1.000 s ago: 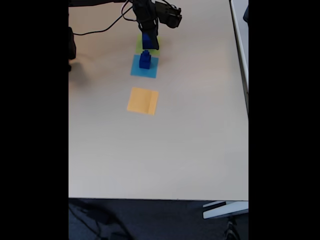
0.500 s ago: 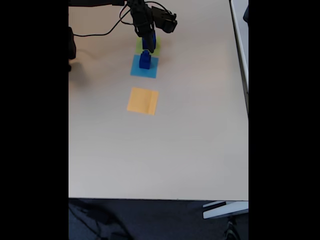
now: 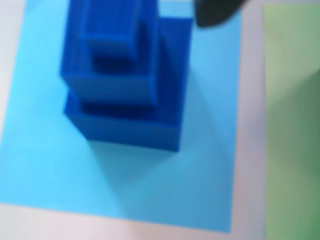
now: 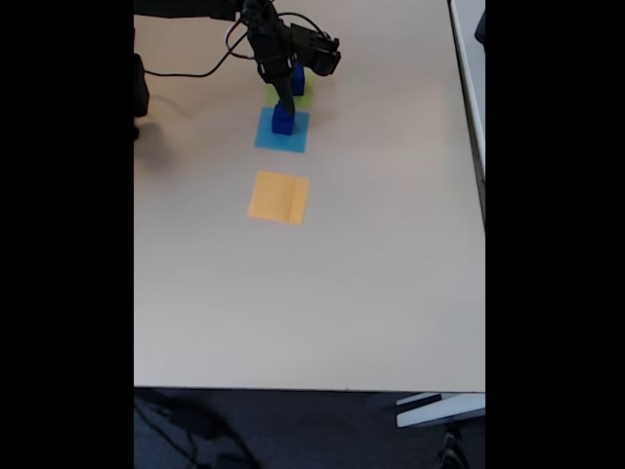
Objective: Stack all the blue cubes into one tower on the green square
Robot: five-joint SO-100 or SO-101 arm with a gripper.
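Observation:
In the wrist view a tower of three blue cubes [image 3: 125, 90], largest at the bottom, stands on the flat light-blue square [image 3: 210, 150]. The green square [image 3: 292, 125] lies just to its right. One dark fingertip [image 3: 217, 10] shows at the top edge, right of the tower. In the fixed view my gripper [image 4: 283, 104] hangs over the tower [image 4: 283, 119], apparently open. Another blue cube [image 4: 297, 80] sits on the green square [image 4: 303, 99], partly hidden by the arm.
An orange square [image 4: 279, 196] lies nearer the camera than the light-blue square [image 4: 266, 137] in the fixed view. Black cables [image 4: 195, 59] trail to the left of the arm. The table's right edge [image 4: 471, 117] and front edge [image 4: 312, 388] bound the broad bare tabletop.
My gripper was already open in the air near the tower a second ago. It has moved slightly down over the tower on the light-blue square.

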